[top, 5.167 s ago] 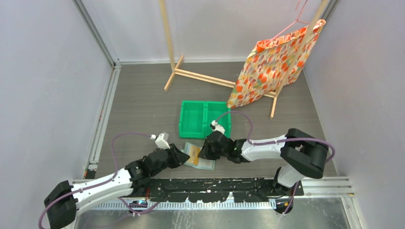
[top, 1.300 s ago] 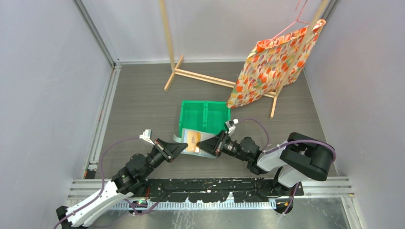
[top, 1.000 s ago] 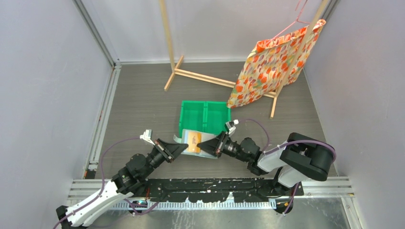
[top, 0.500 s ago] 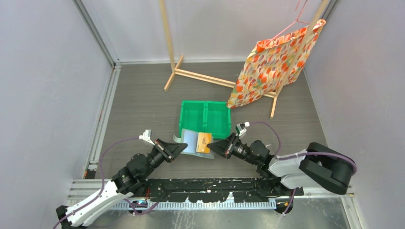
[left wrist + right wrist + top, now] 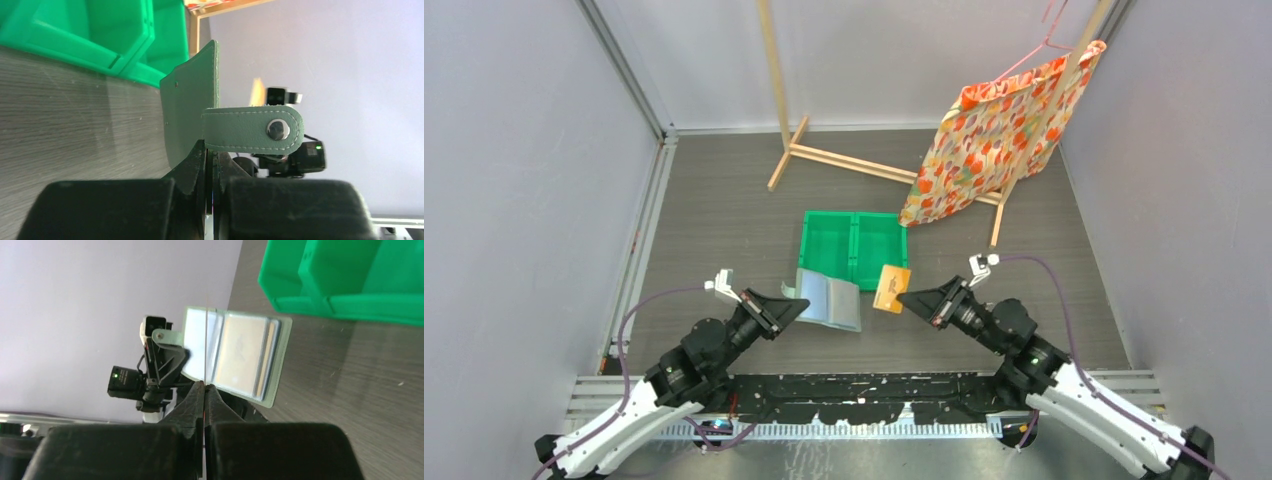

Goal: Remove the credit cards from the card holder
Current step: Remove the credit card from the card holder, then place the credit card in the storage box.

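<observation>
We see left gripper (image 5: 796, 302) angled inward, pinching card holder (image 5: 832, 302) | right gripper (image 5: 904, 297) opposite, pinching orange credit card (image 5: 892, 288)

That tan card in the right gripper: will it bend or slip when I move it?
Probably stiff: the credit card juts flat from the right gripper, edge-on a straight line in the wrist view. Held only by one edge, smooth-looking, so it could pivot or slip.

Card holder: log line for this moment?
left hand: shut on card holder | right hand: shut on orange card | orange card: outside card holder
</observation>
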